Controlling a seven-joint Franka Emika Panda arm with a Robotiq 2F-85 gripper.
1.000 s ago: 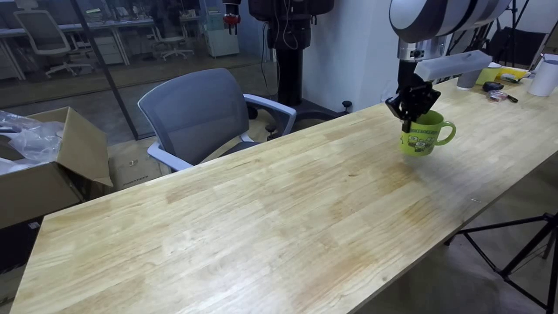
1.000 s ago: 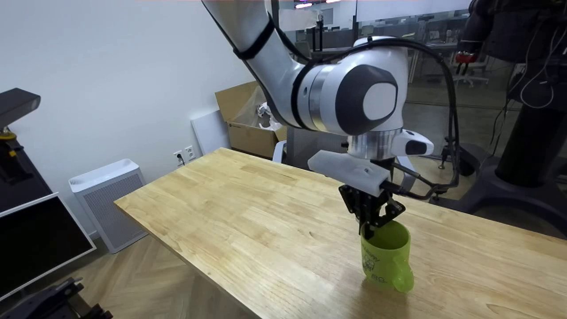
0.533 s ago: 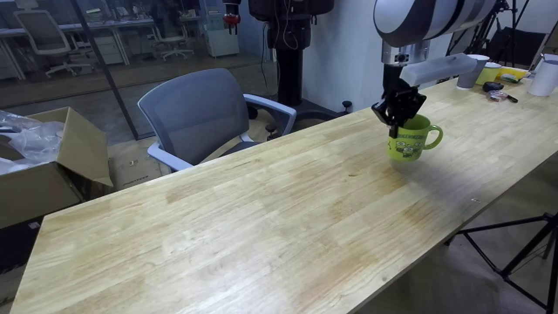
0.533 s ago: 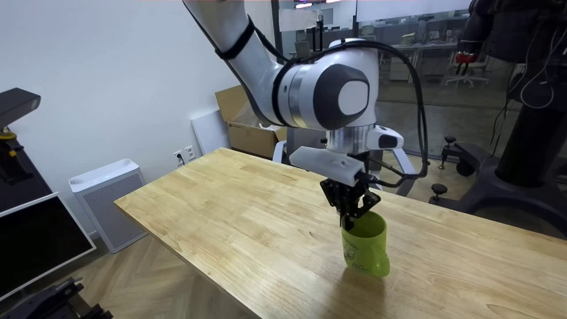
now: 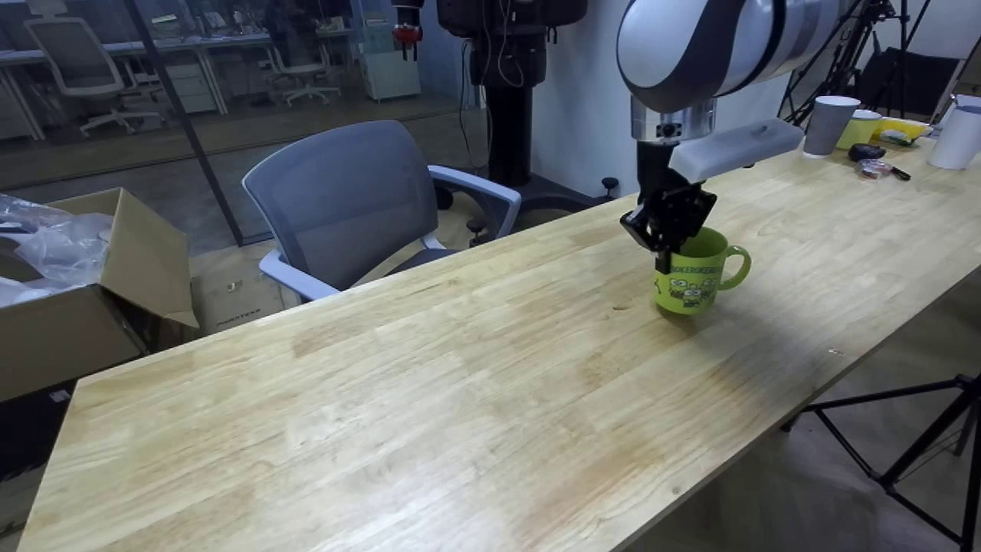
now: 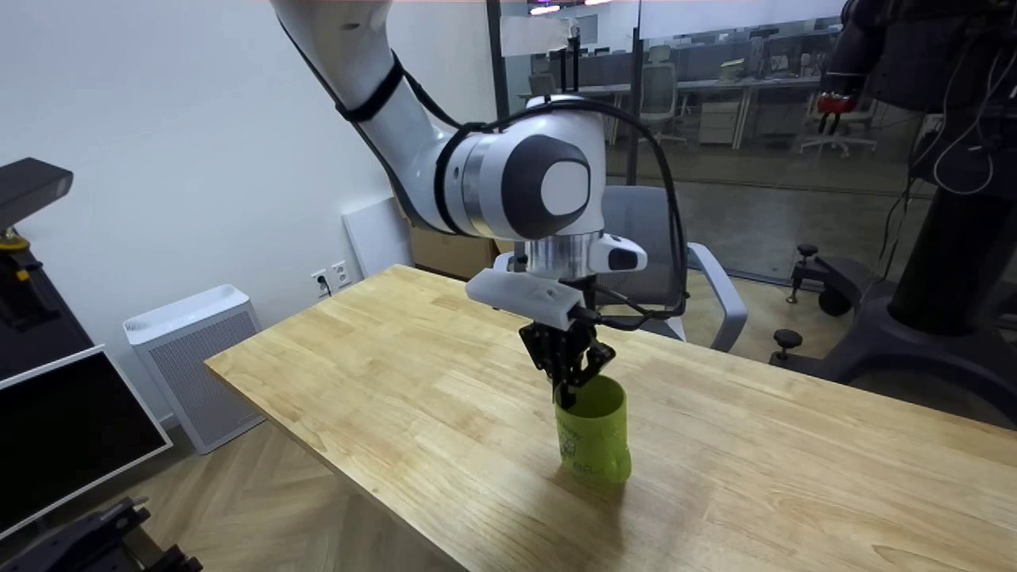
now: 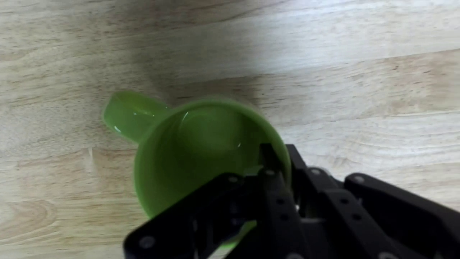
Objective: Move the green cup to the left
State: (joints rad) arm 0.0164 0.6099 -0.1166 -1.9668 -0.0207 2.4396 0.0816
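Note:
The green cup [image 5: 692, 285] is a bright lime-green mug with printed cartoon faces and a loop handle. It is upright in both exterior views [image 6: 594, 445], at or just above the wooden table; I cannot tell if its base touches. My gripper [image 5: 664, 261] points down at the cup's rim, on the side away from the handle. In the wrist view the gripper [image 7: 279, 149] has one finger inside the cup [image 7: 201, 144] and one outside, shut on the wall. The handle [image 7: 131, 113] points to the upper left there. The cup's near wall is partly hidden by the gripper.
A grey paper cup [image 5: 830, 126], a yellow-green container [image 5: 859, 129], a yellow bowl [image 5: 903, 129], a black item [image 5: 866, 152] and a white cylinder [image 5: 956, 138] stand at the table's far right end. A chair [image 5: 345, 207] stands at the table's long edge.
My gripper and the green cup have moved together to the left in both exterior views. The cup is lower and closer to the table. The grip on the rim looks the same.

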